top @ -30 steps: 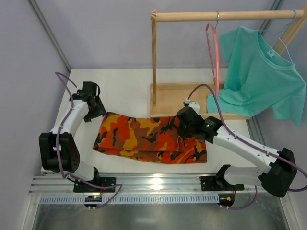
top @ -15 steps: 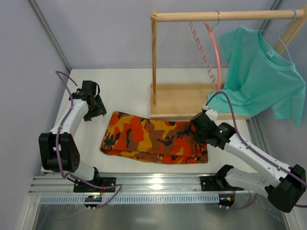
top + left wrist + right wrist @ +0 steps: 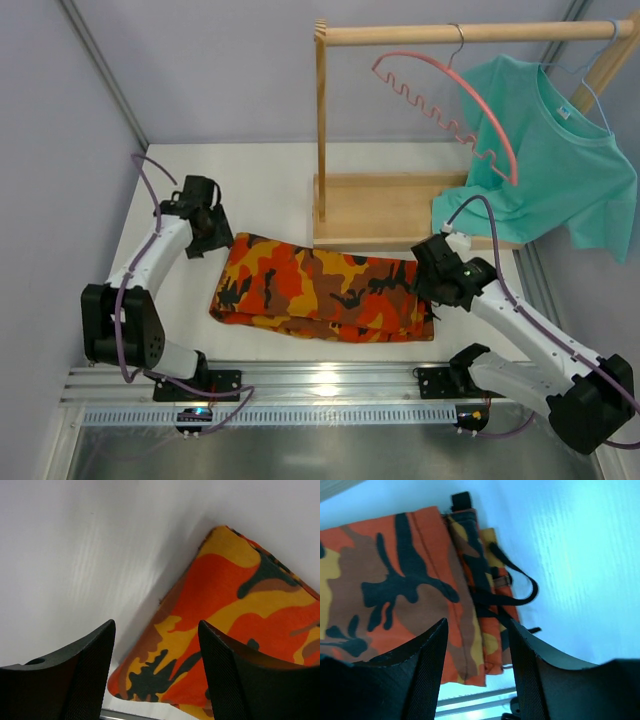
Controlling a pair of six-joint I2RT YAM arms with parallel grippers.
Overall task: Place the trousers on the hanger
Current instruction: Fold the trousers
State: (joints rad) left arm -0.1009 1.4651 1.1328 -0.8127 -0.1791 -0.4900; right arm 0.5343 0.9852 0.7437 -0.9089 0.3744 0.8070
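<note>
Trousers folded flat on the table, hanger up on the rail, both grippers spread and holding nothing.
Top external: the camouflage trousers lie in a long folded band in front of the wooden rack; the pink hanger hangs by its hook from the top rail, tilted, beside a teal T-shirt. The left gripper sits at the trousers' left end and the right gripper at their right end. Left wrist: the left gripper has its fingers apart above a corner of the trousers where cloth meets bare table. Right wrist: the right gripper is likewise parted over the trousers' edge, where the black drawstrings loop out onto the table.
</note>
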